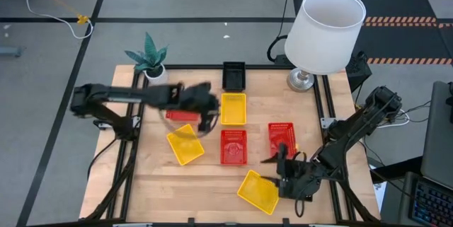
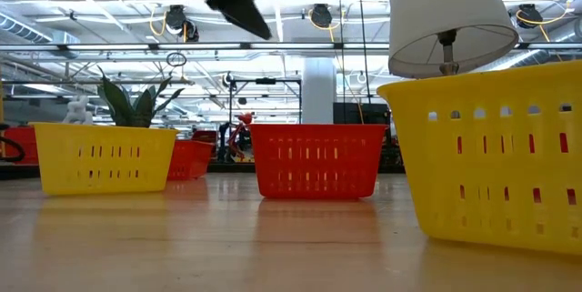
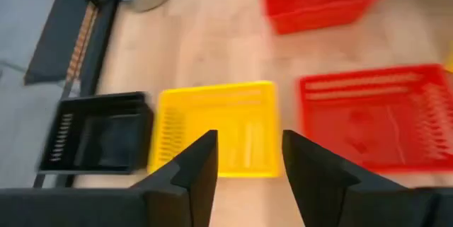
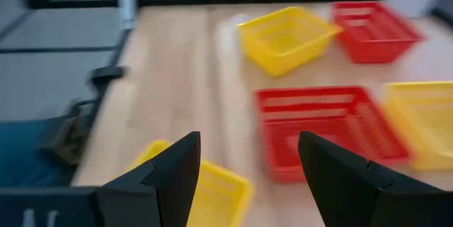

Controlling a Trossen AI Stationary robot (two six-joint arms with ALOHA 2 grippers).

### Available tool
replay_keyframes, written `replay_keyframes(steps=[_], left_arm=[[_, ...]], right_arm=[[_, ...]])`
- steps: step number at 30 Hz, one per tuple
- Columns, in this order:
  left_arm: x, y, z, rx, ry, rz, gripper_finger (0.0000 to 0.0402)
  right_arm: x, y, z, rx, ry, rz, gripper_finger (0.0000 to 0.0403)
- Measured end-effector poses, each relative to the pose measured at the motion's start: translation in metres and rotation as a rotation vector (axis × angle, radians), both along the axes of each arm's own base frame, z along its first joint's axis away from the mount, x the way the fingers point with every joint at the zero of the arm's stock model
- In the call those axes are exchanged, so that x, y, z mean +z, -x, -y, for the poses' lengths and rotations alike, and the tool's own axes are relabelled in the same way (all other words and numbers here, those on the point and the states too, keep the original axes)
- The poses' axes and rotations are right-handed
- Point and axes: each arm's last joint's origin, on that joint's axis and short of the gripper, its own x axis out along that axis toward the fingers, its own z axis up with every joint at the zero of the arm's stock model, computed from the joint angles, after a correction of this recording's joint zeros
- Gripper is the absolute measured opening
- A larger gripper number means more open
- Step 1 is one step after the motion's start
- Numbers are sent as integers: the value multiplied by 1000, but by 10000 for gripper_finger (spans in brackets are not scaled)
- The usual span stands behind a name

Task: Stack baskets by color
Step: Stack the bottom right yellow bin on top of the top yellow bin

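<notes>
Seven baskets show on the desk (image 1: 212,184), none stacked yet.
Left end effector (image 1: 207,119) hangs with jaws apart and empty near the yellow basket (image 1: 233,108), likely lining up a grab. Right end effector (image 1: 282,158) moves spread and empty. Counted from above: three yellow, three red, one black basket (image 1: 233,75).

From where I stand there is nothing to read: no words, labels, brand marks or numbers on anything on the table or in the room behind it.
</notes>
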Motion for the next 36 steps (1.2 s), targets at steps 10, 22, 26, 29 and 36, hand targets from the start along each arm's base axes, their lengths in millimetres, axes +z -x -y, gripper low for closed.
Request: replay_keyframes(steps=[10,22,26,29,36], left_arm=[[1,60,48,25,28,99,147],[-7,86,75,-55,100,104,147],[-7,86,75,-52,104,105,147],[-7,86,75,-50,106,106,147],[-6,85,75,-49,111,117,147]], right_arm=[[26,-15,-46,292,9,-241,231],[27,-18,-85,515,88,-526,231],[14,-22,-82,535,115,-597,231],[3,-25,-82,563,134,-629,231],[-21,-30,-84,614,171,-700,208]])
